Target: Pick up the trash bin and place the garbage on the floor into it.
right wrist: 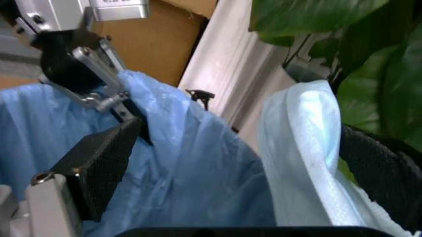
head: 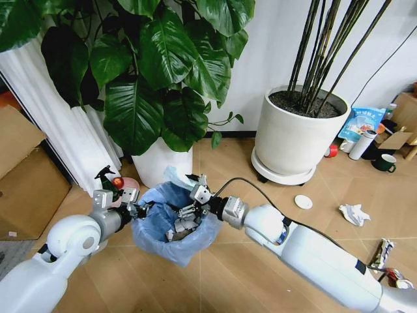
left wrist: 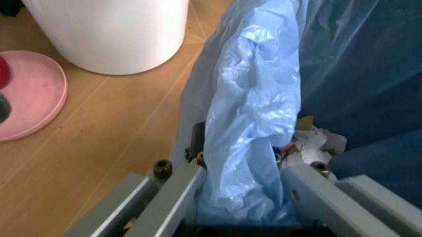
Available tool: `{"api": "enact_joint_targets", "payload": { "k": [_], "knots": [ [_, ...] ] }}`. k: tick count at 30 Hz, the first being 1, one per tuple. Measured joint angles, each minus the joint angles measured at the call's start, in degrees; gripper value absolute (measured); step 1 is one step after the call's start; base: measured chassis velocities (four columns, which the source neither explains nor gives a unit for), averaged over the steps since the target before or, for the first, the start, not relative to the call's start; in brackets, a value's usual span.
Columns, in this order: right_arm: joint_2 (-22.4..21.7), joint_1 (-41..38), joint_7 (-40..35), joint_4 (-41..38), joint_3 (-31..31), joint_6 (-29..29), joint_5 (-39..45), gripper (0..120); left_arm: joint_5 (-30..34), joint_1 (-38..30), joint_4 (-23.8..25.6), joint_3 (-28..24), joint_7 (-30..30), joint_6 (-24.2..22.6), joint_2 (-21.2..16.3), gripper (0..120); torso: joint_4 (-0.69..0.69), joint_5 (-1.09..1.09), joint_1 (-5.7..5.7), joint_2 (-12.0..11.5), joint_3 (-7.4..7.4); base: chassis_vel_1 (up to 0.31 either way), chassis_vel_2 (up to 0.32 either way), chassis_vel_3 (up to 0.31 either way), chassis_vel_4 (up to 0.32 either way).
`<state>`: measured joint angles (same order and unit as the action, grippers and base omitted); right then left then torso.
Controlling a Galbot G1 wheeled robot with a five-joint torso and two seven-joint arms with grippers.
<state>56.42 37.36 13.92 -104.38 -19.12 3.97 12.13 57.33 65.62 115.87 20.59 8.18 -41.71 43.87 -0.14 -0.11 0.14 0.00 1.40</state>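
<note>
The trash bin (head: 171,225) stands on the floor (head: 247,267) just in front of the white plant pot (head: 163,163) with the big-leaved plant, its light blue bag folded over the rim and white paper scraps (head: 179,227) lying inside. The left gripper (head: 140,210) is at the bin's left rim, its fingers (left wrist: 173,195) pinching the bagged edge. The right gripper (head: 190,195) reaches over the bin's far rim, its dark pads (right wrist: 102,165) spread, a pale wad (right wrist: 313,158) resting against 1 of them. Right of the bin, well apart, lie 1 crumpled paper wad (head: 354,214) and a silvery wrapper (head: 383,253).
</note>
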Motion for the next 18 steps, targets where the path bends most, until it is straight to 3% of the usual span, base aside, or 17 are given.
{"api": "enact_joint_targets", "payload": {
  "k": [3,7,15,18],
  "knots": [
    [0.1,0.0,-0.7,0.0,0.0,0.0,1.5,100,0.0,0.0,0.0,0.0,0.0,0.0,0.1,1,0.0,0.0,0.0,0.0,0.0,0.0,0.0,0.0,0.0],
    [1.4,0.5,-5.5,-0.8,-1.9,0.8,12.9,100,-0.1,0.0,0.0,0.1,-0.4,0.4,0.1,1,0.0,0.0,0.0,0.0,0.0,0.0,0.0,0.0,0.0],
    [4.5,1.8,-14.6,-2.1,-4.1,5.0,27.0,100,-0.2,0.2,0.2,0.5,-1.0,0.7,0.1,1,0.0,0.0,0.0,0.0,0.0,0.0,0.0,0.0,0.0],
    [4.5,1.8,-14.9,-2.6,-4.5,6.4,28.6,100,-0.2,0.2,0.2,0.7,-1.2,0.7,0.0,1,0.0,0.0,0.0,0.0,0.0,0.0,0.0,0.0,0.0]
  ]
}}
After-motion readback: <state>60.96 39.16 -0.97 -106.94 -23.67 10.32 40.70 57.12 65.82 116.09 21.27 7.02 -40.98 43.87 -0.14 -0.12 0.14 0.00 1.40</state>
